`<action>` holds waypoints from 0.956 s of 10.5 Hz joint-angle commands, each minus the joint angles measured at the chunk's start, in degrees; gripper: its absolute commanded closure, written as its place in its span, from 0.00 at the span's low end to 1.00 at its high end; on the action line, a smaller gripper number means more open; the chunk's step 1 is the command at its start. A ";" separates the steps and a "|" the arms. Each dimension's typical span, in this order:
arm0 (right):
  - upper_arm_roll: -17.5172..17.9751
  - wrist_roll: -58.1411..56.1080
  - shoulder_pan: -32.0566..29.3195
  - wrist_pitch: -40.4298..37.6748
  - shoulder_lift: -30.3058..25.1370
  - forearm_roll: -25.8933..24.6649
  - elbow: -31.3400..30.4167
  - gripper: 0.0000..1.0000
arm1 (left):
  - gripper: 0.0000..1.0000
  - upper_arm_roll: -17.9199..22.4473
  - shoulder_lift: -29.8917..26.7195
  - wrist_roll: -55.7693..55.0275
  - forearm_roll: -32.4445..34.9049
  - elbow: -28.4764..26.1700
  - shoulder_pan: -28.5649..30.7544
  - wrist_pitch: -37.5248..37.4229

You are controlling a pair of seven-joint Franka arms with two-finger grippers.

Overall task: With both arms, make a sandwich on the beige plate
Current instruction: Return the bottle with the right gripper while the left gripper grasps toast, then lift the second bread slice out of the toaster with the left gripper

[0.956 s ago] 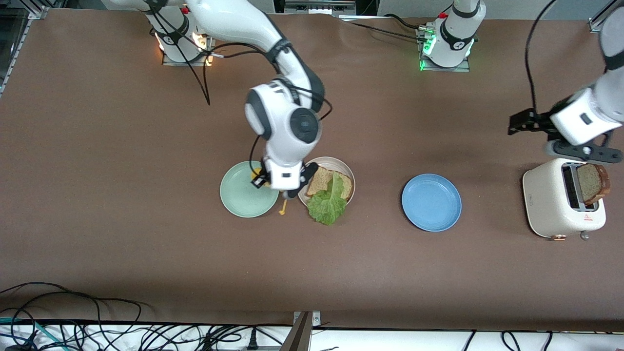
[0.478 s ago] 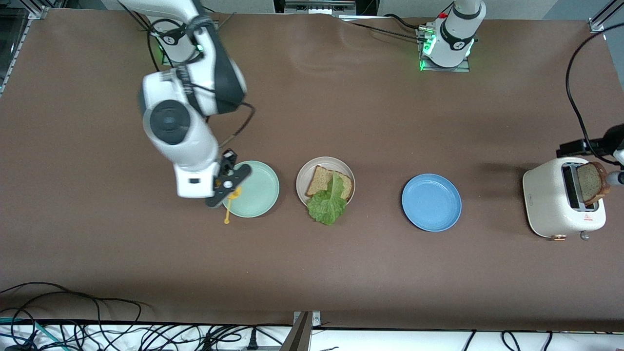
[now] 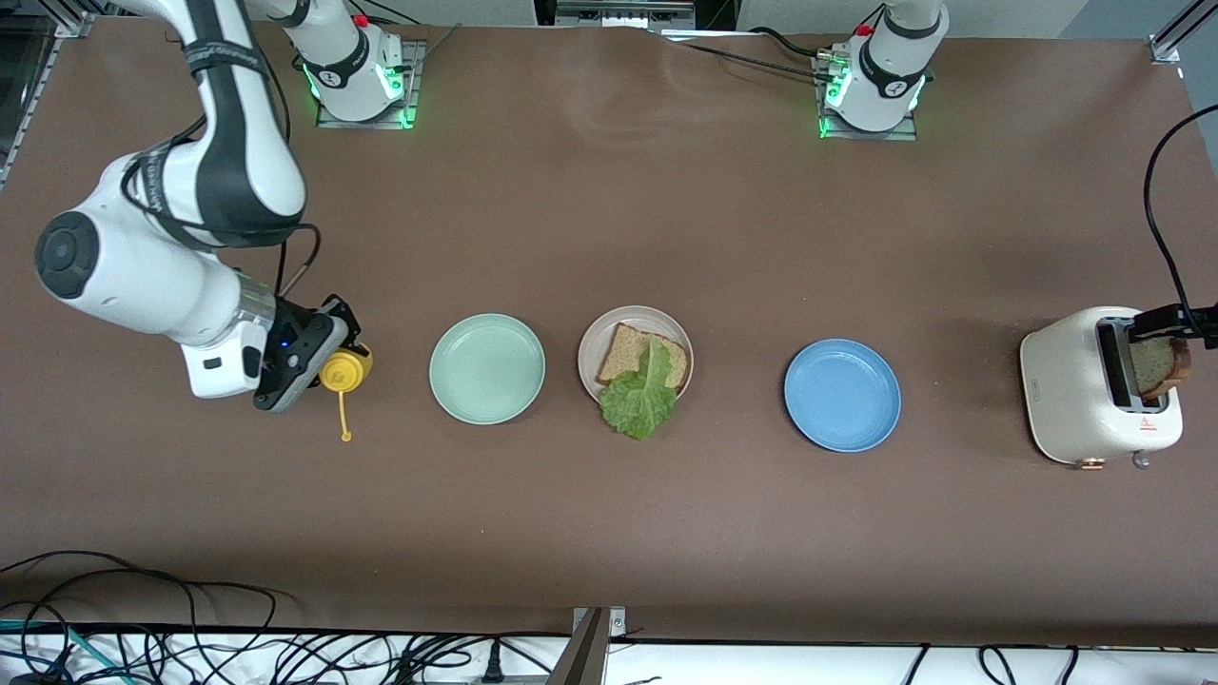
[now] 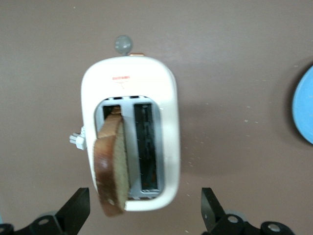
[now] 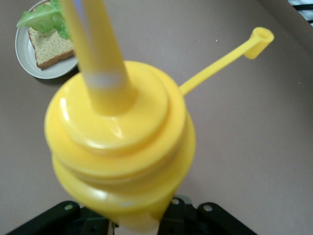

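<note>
The sandwich stands as one slice of brown bread (image 3: 628, 350) with a green lettuce leaf (image 3: 642, 395) lying over it, on the beige plate (image 3: 592, 335). That plate (image 5: 24, 61) also shows in the right wrist view. My right gripper (image 3: 319, 363) is shut on a yellow squeeze bottle (image 3: 344, 369) (image 5: 122, 147) over the table, beside the mint-green plate toward the right arm's end. The bottle's tethered cap (image 5: 259, 36) hangs loose. My left gripper (image 3: 1180, 325) (image 4: 144, 215) is open over a cream toaster (image 4: 129, 88), its fingers on either side of a bread slice (image 4: 110, 166) that sticks out of one slot.
A mint-green plate (image 3: 487, 368) and a blue plate (image 3: 842, 395) flank the beige one, both bare. The toaster (image 3: 1075, 385) stands at the left arm's end of the table. Cables run along the table edge nearest the front camera.
My right arm has swung from over the beige and mint-green plates toward its own end of the table, carrying the yellow bottle. My left gripper has shifted over the toaster's bread slice.
</note>
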 commanded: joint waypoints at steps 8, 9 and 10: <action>8.48 -29.79 -11.11 10.75 8.00 22.94 -8.82 1.00 | 1.00 -0.82 5.00 0.50 1.49 1.50 3.66 0.99; 8.48 -30.49 -11.20 11.00 8.62 23.03 -8.82 1.00 | 1.00 -0.90 4.83 0.50 1.49 1.84 3.92 0.29; 8.48 -30.94 -11.28 11.09 9.07 23.03 -8.74 1.00 | 1.00 -0.99 4.74 0.41 1.66 2.37 3.84 -0.68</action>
